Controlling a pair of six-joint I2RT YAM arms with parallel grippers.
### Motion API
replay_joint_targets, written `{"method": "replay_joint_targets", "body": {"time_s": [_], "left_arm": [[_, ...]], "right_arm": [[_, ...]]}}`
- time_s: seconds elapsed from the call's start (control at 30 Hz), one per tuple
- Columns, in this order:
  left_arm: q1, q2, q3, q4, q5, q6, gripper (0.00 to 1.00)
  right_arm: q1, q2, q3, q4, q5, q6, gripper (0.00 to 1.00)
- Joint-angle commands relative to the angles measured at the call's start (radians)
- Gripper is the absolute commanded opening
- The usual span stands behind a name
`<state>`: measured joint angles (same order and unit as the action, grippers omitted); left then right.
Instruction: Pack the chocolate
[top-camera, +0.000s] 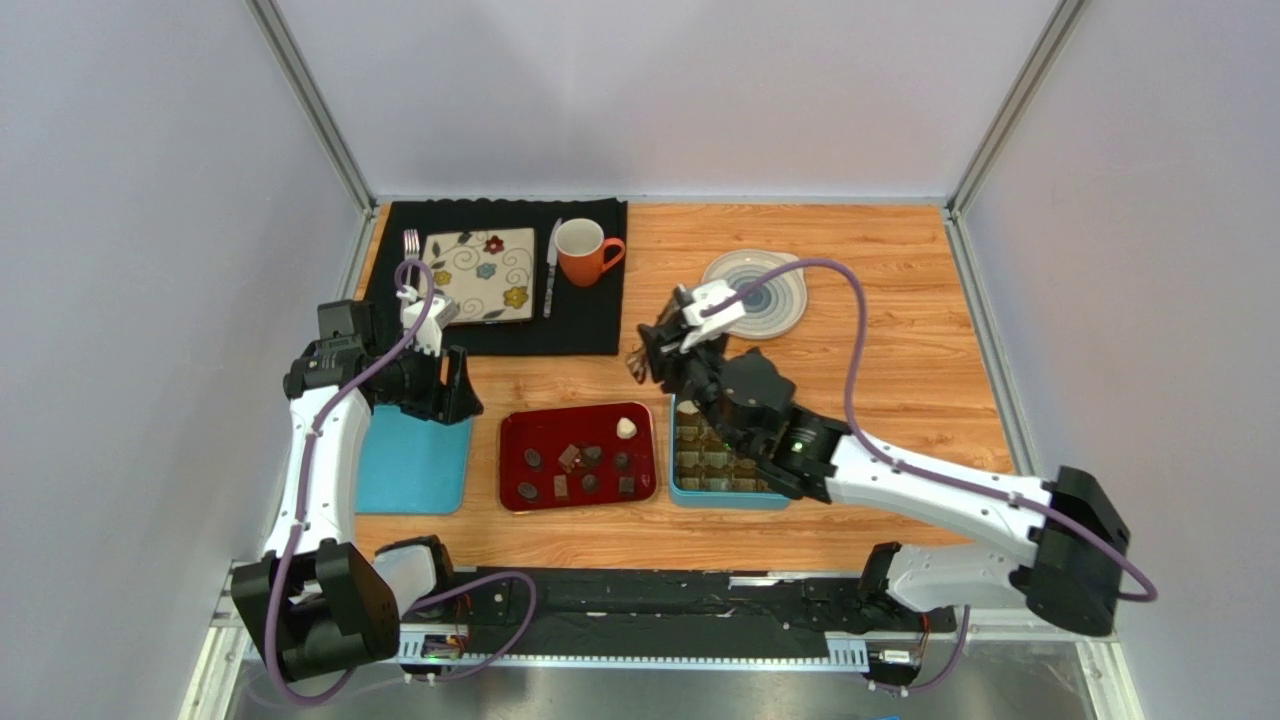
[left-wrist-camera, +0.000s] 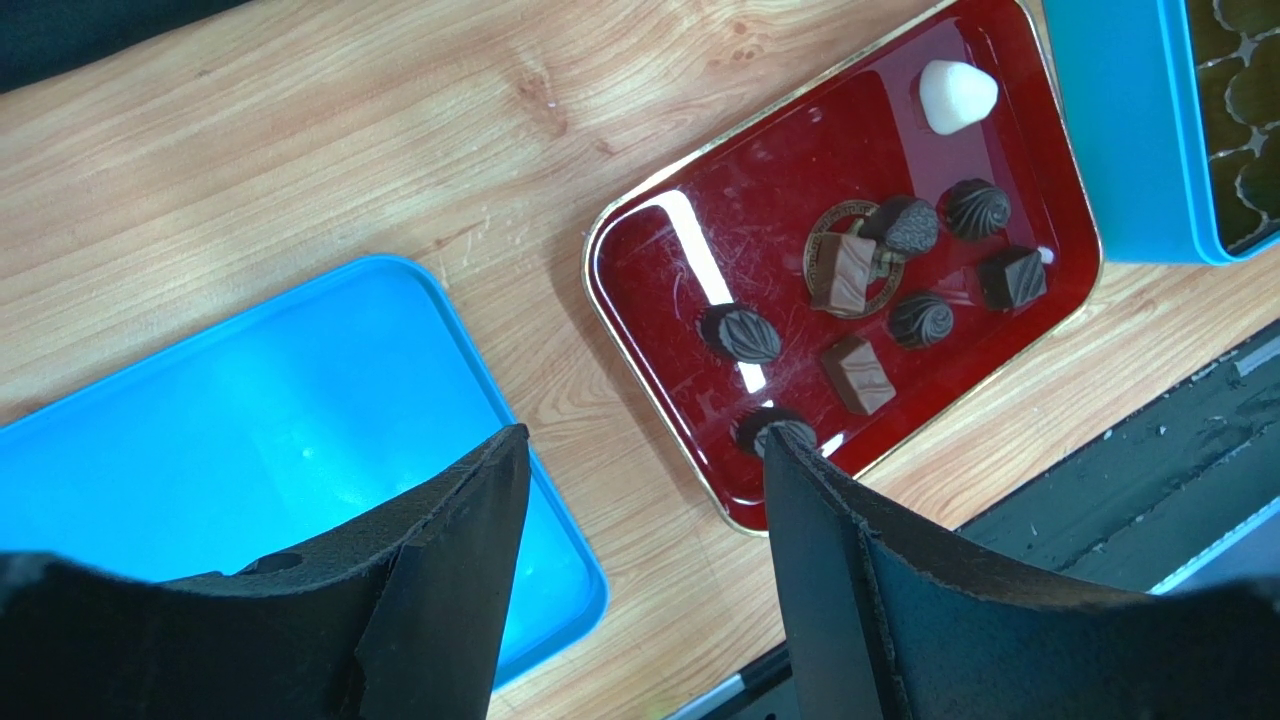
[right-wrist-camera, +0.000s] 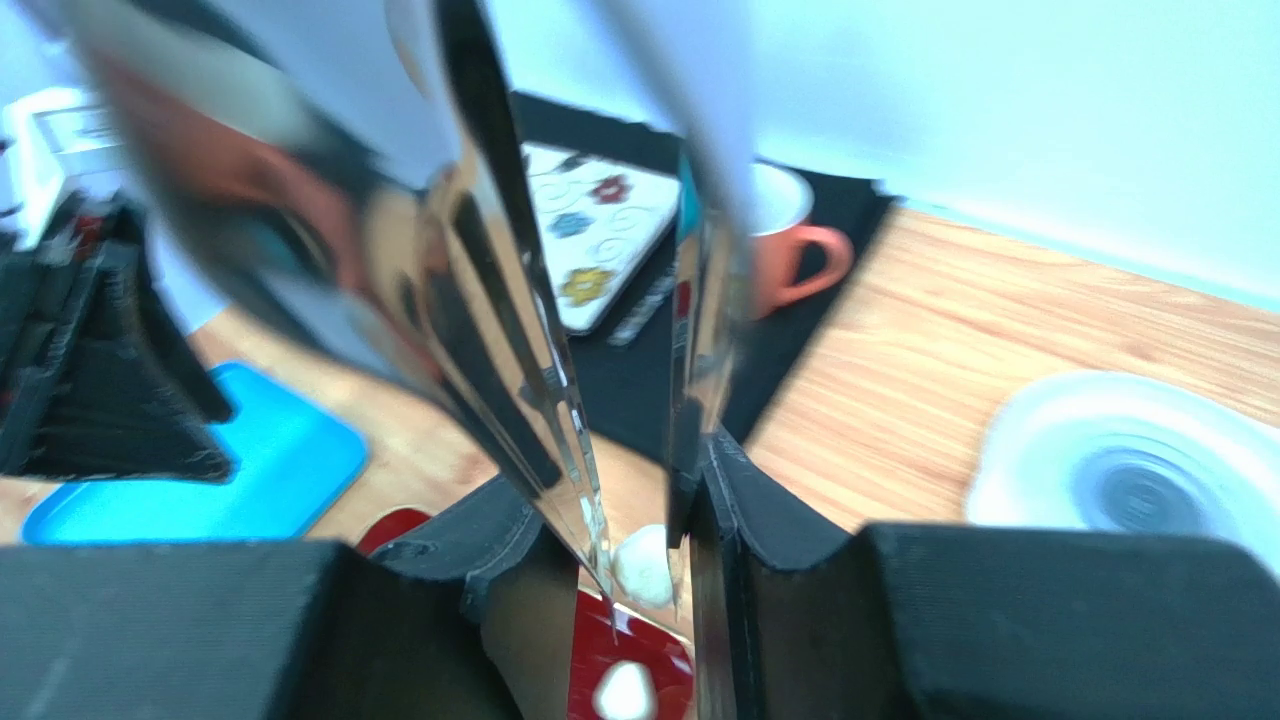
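Observation:
Several dark chocolate pieces (top-camera: 579, 458) (left-wrist-camera: 917, 320) and one white one (top-camera: 625, 429) (left-wrist-camera: 957, 93) lie on a red tray (top-camera: 511, 450) (left-wrist-camera: 646, 255). My right gripper (top-camera: 661, 353) (right-wrist-camera: 616, 495) is shut on shiny metal tongs (right-wrist-camera: 496, 300) above the tray's far right corner. A white chocolate (right-wrist-camera: 646, 563) shows between the blade tips; the tongs hold it. The teal box (top-camera: 679, 483) (left-wrist-camera: 1127, 135) with its brown insert sits right of the tray. My left gripper (top-camera: 451, 393) (left-wrist-camera: 646, 450) hangs open and empty between the lid and the tray.
A blue lid (top-camera: 413, 458) (left-wrist-camera: 226, 435) lies left of the tray. At the back, a black mat (top-camera: 586, 315) carries a floral plate (top-camera: 481, 275), a fork (top-camera: 410, 248) and an orange mug (top-camera: 586, 249). A round white plate (top-camera: 756, 293) (right-wrist-camera: 1127, 473) sits back right.

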<state>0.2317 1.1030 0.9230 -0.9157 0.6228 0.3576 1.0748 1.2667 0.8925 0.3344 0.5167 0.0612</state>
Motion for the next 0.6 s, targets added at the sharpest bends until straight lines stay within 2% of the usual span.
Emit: {"method": "replay_joint_targets", "body": {"time_s": [0.0,0.2,0.57], "left_arm": [[0.009,-0.023,0.002,0.009,0.020,0.024,0.68],[0.009,-0.020,0.005,0.006,0.022,0.020,0.68],[0.008,-0.014,0.011,0.005,0.023,0.017,0.68]], "right_arm": [[-0.068,-0.150,-0.121,-0.067,0.091,-0.017,0.21],[-0.162,-0.294,-0.231,-0.132,0.092,0.012,0.21],[-0.248,-0.293,-0.282,-0.149,0.072,0.040,0.22]]}}
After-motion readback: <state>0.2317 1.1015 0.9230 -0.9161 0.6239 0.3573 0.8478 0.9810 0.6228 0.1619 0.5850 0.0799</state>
